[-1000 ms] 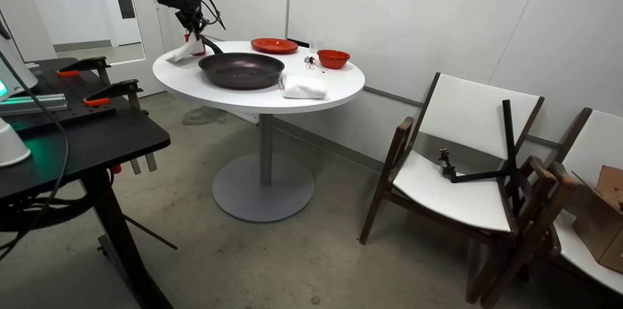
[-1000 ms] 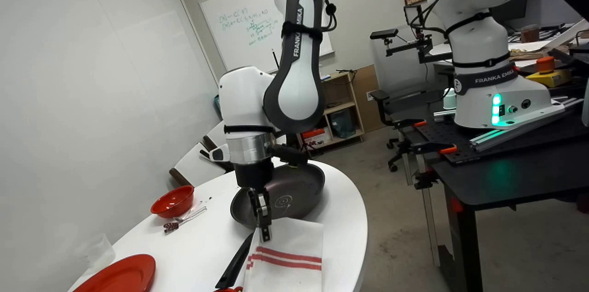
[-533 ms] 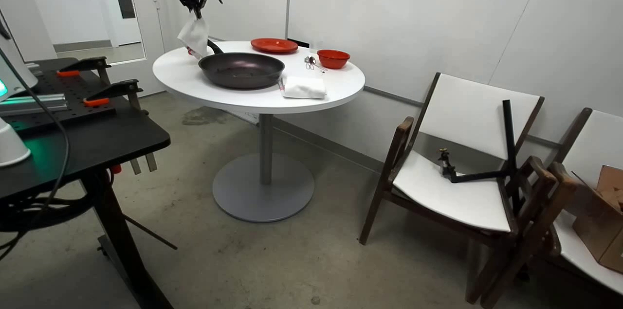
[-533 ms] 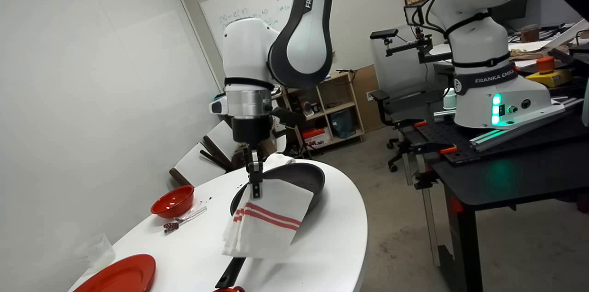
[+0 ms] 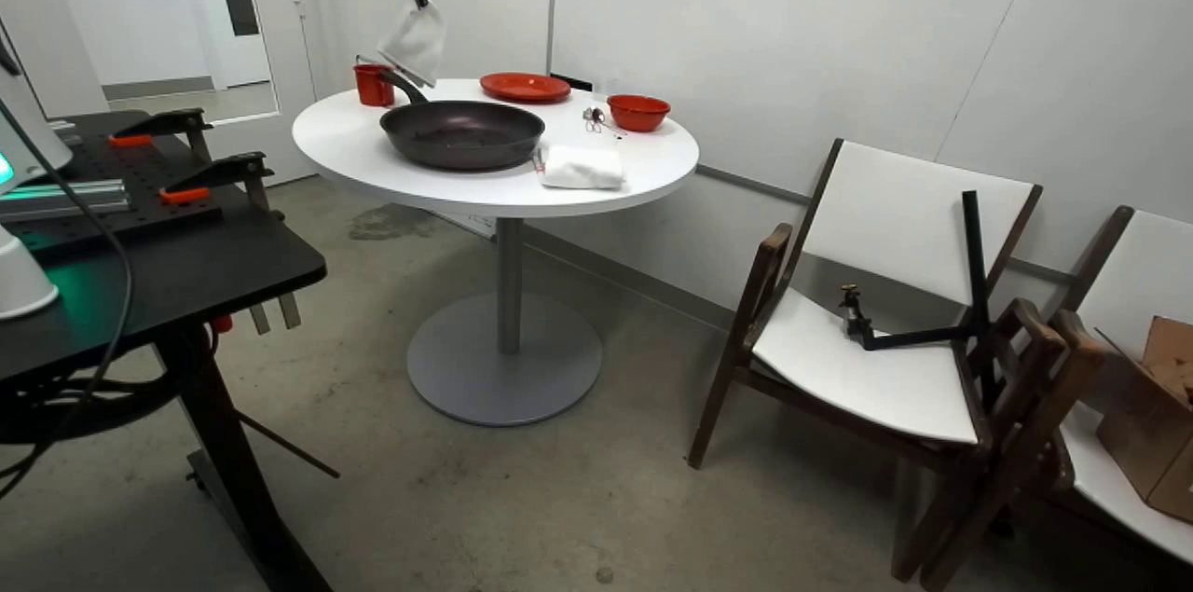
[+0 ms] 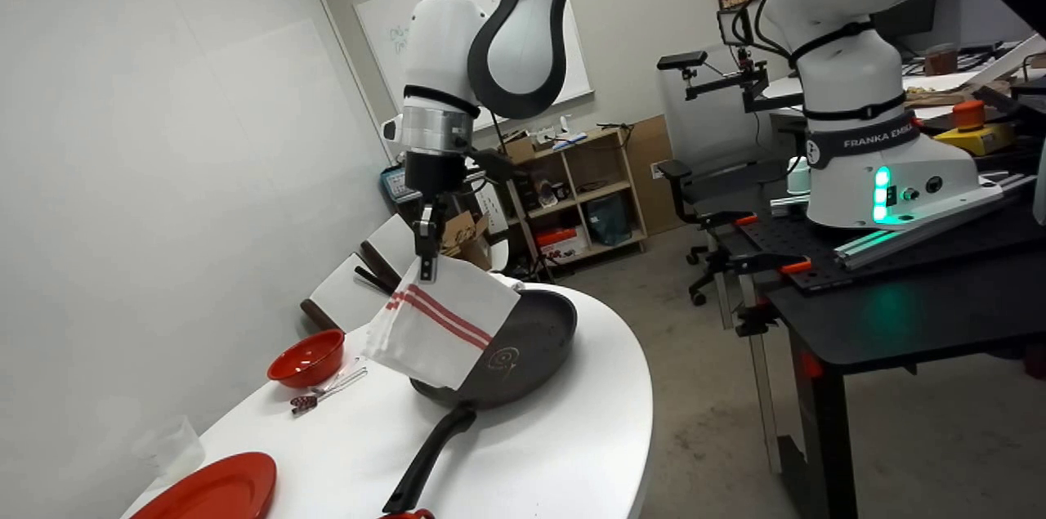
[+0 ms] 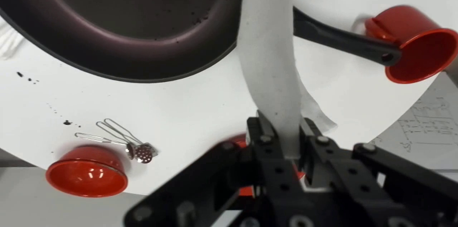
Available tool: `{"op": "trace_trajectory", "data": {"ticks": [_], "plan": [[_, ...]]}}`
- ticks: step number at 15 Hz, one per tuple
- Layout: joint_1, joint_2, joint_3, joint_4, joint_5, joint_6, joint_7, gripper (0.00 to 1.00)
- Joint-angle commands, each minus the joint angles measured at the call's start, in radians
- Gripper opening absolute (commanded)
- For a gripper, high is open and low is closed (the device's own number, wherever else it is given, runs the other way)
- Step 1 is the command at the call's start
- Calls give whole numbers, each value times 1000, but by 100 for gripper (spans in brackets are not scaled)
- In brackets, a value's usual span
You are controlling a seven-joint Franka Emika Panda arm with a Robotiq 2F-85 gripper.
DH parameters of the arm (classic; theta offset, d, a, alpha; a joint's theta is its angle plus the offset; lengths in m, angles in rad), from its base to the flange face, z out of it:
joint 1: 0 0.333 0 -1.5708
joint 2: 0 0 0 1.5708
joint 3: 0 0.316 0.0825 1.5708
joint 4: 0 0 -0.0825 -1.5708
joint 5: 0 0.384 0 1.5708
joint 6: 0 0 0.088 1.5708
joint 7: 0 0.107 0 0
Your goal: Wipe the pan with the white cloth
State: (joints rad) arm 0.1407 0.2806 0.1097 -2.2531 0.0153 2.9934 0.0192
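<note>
My gripper [image 6: 427,270] pinches the white cloth [image 6: 445,327], which hangs near the handle [image 6: 422,462] of the pan [image 5: 463,144]; the pan sits on the tabletop [image 5: 652,154], a folded cloth [image 5: 583,167] just beside it.

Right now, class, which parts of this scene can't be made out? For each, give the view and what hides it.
Where the pan meets its handle: wrist view, behind the white cloth.
Most of the red plate: wrist view, behind the fingers.
Most of the red mug: an exterior view, cut off by the bottom edge.
The pan's round floor print: an exterior view, too small to read.
</note>
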Motion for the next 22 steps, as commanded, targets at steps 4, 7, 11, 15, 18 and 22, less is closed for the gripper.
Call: {"op": "trace_trajectory", "data": {"ticks": [4, 7, 11, 15, 18, 22], "plan": [[-192, 35, 153, 6, 206, 98, -70, 5], [-319, 85, 273, 32, 303, 117, -124, 5], [-464, 120, 389, 17, 358, 133, -164, 5], [-600, 158, 490, 2, 376, 154, -195, 5], [-605, 156, 484, 3, 344, 130, -171, 16], [-627, 167, 508, 3, 345, 142, -177, 16]]}}
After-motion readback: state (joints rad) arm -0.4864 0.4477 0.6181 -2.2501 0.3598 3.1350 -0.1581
